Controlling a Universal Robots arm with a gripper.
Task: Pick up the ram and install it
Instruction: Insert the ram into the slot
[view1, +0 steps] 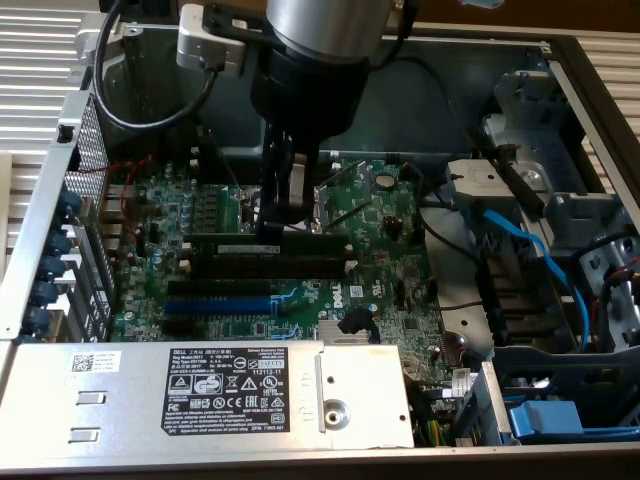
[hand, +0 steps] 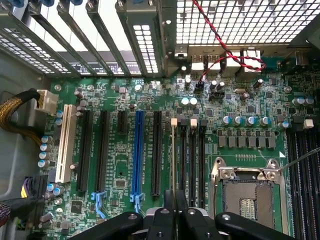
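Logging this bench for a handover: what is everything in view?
case: one, grey, around everything
motherboard: one, green, on case floor
ram: one, dark green, at the black slots
black slots: several, black, beside ram
blue slot: one, blue, toward power supply
power supply: one, silver, exterior view's bottom
CPU socket: one, silver, beside slots
wire: one, red-black twisted, by rear grille
end effector: one, black, shut on ram

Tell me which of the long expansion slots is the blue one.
The blue slot, flanked by a black slot on each side; the other long ones are black, apart from one white slot.
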